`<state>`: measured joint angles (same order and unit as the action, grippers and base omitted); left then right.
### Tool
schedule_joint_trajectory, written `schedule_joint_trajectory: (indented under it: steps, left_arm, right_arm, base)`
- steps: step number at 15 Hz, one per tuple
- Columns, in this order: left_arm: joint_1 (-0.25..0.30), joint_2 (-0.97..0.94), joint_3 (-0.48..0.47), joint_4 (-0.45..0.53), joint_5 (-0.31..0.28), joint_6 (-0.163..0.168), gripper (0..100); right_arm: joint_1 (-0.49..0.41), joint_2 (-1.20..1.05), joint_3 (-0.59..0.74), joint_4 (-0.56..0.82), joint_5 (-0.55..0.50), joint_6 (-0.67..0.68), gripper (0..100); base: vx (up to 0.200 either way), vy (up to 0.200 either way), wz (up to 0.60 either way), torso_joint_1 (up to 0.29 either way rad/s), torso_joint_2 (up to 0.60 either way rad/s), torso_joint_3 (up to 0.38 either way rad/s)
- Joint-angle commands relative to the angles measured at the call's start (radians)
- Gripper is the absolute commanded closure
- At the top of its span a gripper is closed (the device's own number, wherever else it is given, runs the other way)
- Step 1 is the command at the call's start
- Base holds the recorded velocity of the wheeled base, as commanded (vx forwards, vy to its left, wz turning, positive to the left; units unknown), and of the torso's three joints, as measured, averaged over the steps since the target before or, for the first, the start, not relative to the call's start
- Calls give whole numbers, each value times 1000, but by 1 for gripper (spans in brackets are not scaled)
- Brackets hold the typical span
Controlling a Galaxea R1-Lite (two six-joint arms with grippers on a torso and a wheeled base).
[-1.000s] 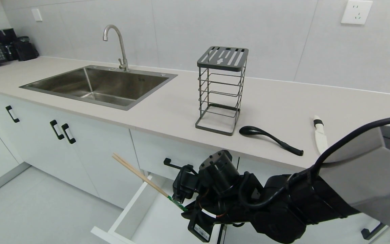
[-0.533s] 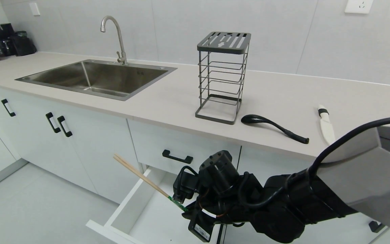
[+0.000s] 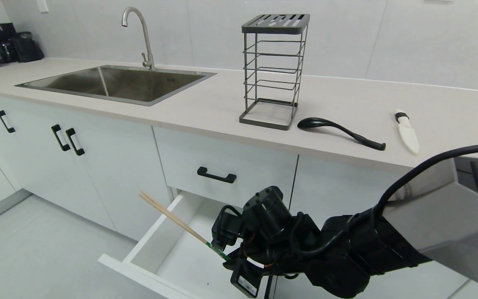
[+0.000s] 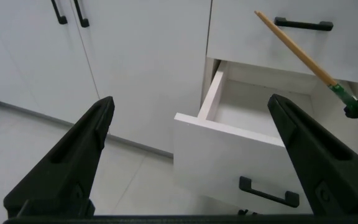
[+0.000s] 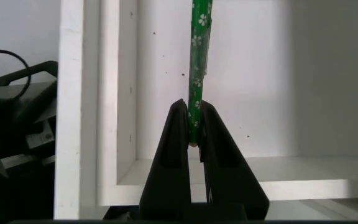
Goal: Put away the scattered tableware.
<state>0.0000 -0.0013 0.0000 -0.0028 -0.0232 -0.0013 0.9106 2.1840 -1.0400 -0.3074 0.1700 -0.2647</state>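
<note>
A pair of wooden chopsticks (image 3: pixel 172 216) with green ends slants up over the open white drawer (image 3: pixel 152 249). My right gripper (image 3: pixel 222 253) is shut on their green ends (image 5: pixel 199 37), its fingers (image 5: pixel 178 124) pressed against them above the drawer's floor. From the left wrist view the chopsticks (image 4: pixel 297 53) cross above the drawer (image 4: pixel 229 143). My left gripper (image 4: pixel 191 102) hangs open and empty in front of the cabinet, off the drawer's corner. On the counter lie a black spoon (image 3: pixel 338 129) and a white knife (image 3: pixel 407 133).
A dark wire rack (image 3: pixel 274 70) stands on the counter beside the spoon. A steel sink (image 3: pixel 114 83) with a faucet (image 3: pixel 139 33) lies to the left. A shut drawer with a black handle (image 3: pixel 216 175) sits above the open one. Cabinet doors (image 3: pixel 64 141) are shut.
The head camera has sunk, so counter and cabinets stand higher in the picture and more of the open drawer shows. The right gripper still holds the chopsticks the same way.
</note>
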Motion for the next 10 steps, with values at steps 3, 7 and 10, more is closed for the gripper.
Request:
schedule_joint_trajectory:
  steps: [3, 7, 10]
  left_arm:
    - [0, 1, 0, 0, 0, 0, 0]
    - [0, 1, 0, 0, 0, 0, 0]
    - [0, 1, 0, 0, 0, 0, 0]
  right_arm:
    - [-9, 11, 0, 1, 0, 1, 100]
    - [-15, 14, -2, 1, -1, -1, 100]
    - [-18, 16, -26, 2, -1, -1, 100]
  base:
    - [0, 0, 0, -45, 137, 64]
    - [0, 0, 0, -138, 232, 69]
    - [0, 0, 0, -22, 157, 35]
